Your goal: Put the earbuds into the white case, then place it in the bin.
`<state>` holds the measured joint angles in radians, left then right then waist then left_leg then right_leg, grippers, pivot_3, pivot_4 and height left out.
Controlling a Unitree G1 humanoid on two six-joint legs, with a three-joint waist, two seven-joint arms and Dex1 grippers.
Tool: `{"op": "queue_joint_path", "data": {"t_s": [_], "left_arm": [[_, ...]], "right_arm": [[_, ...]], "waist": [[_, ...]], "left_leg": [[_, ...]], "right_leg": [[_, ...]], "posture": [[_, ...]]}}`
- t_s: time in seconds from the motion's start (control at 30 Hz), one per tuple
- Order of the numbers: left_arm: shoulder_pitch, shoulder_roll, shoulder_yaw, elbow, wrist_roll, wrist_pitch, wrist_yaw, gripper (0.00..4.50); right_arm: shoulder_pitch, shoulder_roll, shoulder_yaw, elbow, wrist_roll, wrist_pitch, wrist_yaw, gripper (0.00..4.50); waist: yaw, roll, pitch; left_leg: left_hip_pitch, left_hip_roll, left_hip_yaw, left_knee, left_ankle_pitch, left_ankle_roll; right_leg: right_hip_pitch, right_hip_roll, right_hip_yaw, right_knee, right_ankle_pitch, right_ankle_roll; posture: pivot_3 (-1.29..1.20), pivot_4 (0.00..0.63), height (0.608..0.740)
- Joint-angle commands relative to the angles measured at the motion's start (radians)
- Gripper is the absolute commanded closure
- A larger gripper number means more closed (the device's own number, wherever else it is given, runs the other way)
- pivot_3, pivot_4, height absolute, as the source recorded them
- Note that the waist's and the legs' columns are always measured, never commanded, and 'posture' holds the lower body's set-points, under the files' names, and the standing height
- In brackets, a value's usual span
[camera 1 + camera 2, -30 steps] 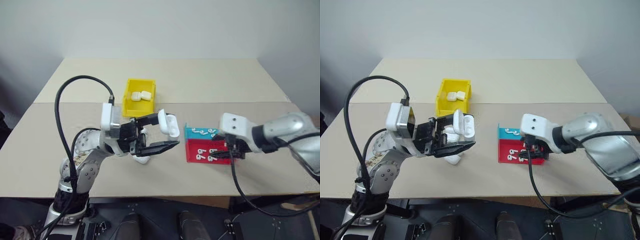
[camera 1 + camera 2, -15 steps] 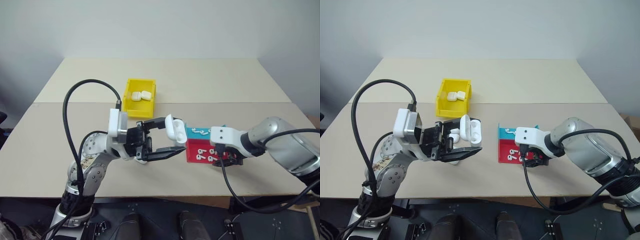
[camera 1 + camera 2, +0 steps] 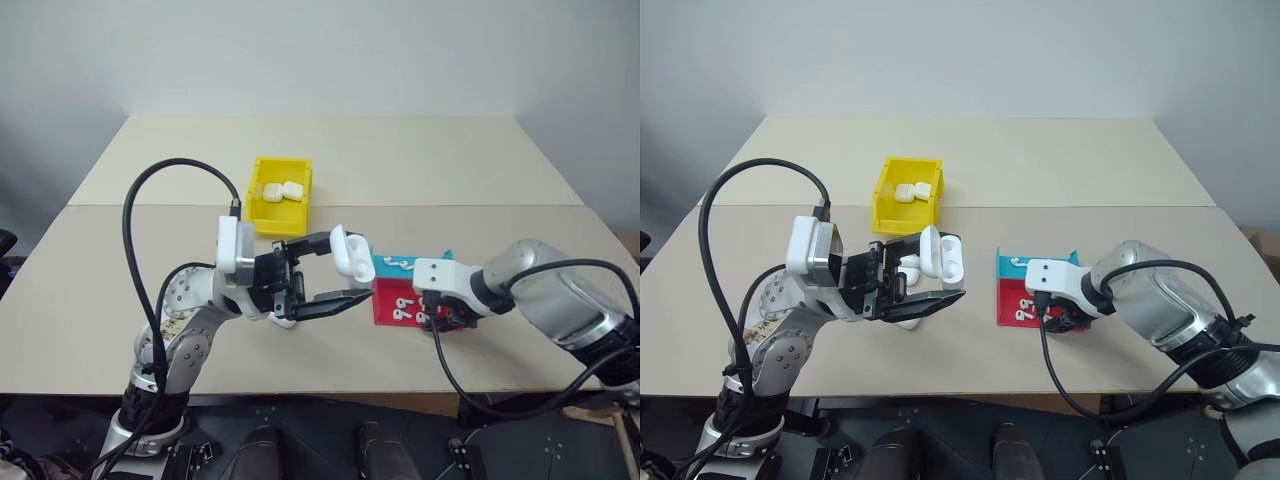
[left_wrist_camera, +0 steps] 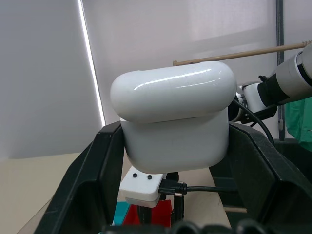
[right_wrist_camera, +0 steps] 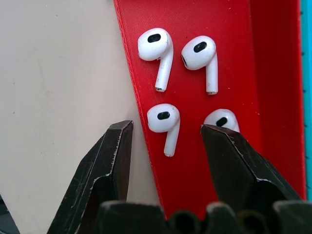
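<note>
My left gripper (image 3: 346,270) is shut on the white case (image 3: 347,251), held above the table with its lid tipped open; both black fingers clamp the case (image 4: 173,122) by its sides. Several earbuds (image 5: 164,123) lie in the red tray (image 5: 273,58). Low over that tray's near edge, my right gripper (image 5: 168,129) is open. One fingertip is over the bare table, the other over an earbud (image 5: 222,118), and a third earbud lies between them. The yellow bin (image 3: 275,218) stands behind the left gripper with two white cases (image 3: 281,190) inside.
A teal tray (image 3: 382,270) with more earbuds (image 3: 400,264) adjoins the red tray (image 3: 385,306) on its far side. Something white (image 3: 902,322) lies on the table under the left gripper. Black cables loop from both wrists. The tan table stretches wide on the far side.
My right gripper has sunk onto the red tray's edge and tilted more steeply down, its fingers a little narrower. The left gripper keeps its hold on the case.
</note>
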<state>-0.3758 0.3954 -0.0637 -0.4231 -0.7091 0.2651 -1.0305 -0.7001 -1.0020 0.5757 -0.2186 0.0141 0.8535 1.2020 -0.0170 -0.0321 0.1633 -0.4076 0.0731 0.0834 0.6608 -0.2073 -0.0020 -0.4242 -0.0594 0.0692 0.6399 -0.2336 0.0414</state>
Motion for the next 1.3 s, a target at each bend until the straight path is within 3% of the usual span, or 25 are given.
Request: {"op": "queue_joint_path", "data": {"t_s": [0.03,0.43,0.53,0.7,0.93,1.03,1.13,1.3], "left_arm": [[-0.002,0.002,0.007,-0.04,-0.009,-0.011,0.006,1.41],[0.006,0.011,0.009,-0.061,-0.015,-0.001,0.023,1.41],[0.009,0.013,0.009,-0.065,-0.016,0.001,0.026,1.41],[0.009,0.017,0.01,-0.066,-0.016,0.001,0.028,1.41],[0.008,0.015,0.006,-0.063,-0.021,0.001,0.029,1.41],[0.007,0.009,0.0,-0.052,-0.023,0.004,0.028,1.41],[0.004,-0.003,-0.007,-0.043,-0.032,0.01,0.028,1.41],[-0.018,-0.017,-0.004,-0.02,-0.063,0.027,0.007,1.41]], "right_arm": [[-0.005,0.005,-0.018,0.0,-0.016,-0.017,0.011,1.82],[0.003,0.025,-0.02,0.013,-0.025,-0.026,0.016,1.82],[0.006,0.03,-0.025,0.008,-0.02,-0.024,0.021,2.38],[0.013,0.024,-0.027,0.0,-0.022,-0.025,0.027,3.87],[0.03,0.002,-0.087,-0.037,0.023,0.029,0.035,3.88],[0.046,-0.013,-0.199,-0.082,0.108,0.104,0.046,3.88],[0.072,0.021,-0.421,-0.14,0.268,0.225,0.042,3.88],[0.168,0.251,-0.855,-0.271,0.466,0.196,-0.117,3.88]], "waist": [[0.0,0.0,0.0],[0.0,0.0,0.0],[0.0,0.0,0.0],[0.001,0.0,0.0],[0.002,0.0,0.0],[0.003,0.0,0.0],[0.002,0.0,0.0],[0.003,-0.001,0.0]], "left_leg": [[0.0,0.0,0.0,0.0,0.0,0.0],[0.0,0.0,0.0,0.0,0.0,0.0],[0.0,0.0,0.0,0.0,0.0,0.0],[0.0,0.0,0.0,-0.001,0.0,0.0],[0.0,0.0,0.0,-0.001,0.0,0.0],[-0.001,0.0,0.0,-0.001,0.0,0.0],[-0.001,0.0,0.0,-0.001,0.0,0.0],[-0.001,0.0,-0.002,-0.001,0.0,0.0]], "right_leg": [[0.0,0.0,0.0,0.0,0.0,0.0],[0.0,0.0,0.0,0.0,0.0,0.0],[0.0,0.0,0.0,-0.001,0.0,0.0],[0.0,0.0,0.0,-0.001,0.0,0.0],[0.0,0.0,0.0,-0.001,0.0,0.0],[0.0,0.0,0.0,-0.001,0.0,0.0],[0.0,0.0,0.0,-0.002,0.001,0.0],[0.001,0.0,-0.001,-0.002,0.003,0.006]], "posture": [[0.0,0.15,0.74],[0.0,0.15,0.74],[0.0,0.15,0.74],[0.0,0.15,0.74],[0.0,0.15,0.74],[0.0,0.15,0.74],[0.0,0.15,0.74],[0.0,0.15,0.74]]}}
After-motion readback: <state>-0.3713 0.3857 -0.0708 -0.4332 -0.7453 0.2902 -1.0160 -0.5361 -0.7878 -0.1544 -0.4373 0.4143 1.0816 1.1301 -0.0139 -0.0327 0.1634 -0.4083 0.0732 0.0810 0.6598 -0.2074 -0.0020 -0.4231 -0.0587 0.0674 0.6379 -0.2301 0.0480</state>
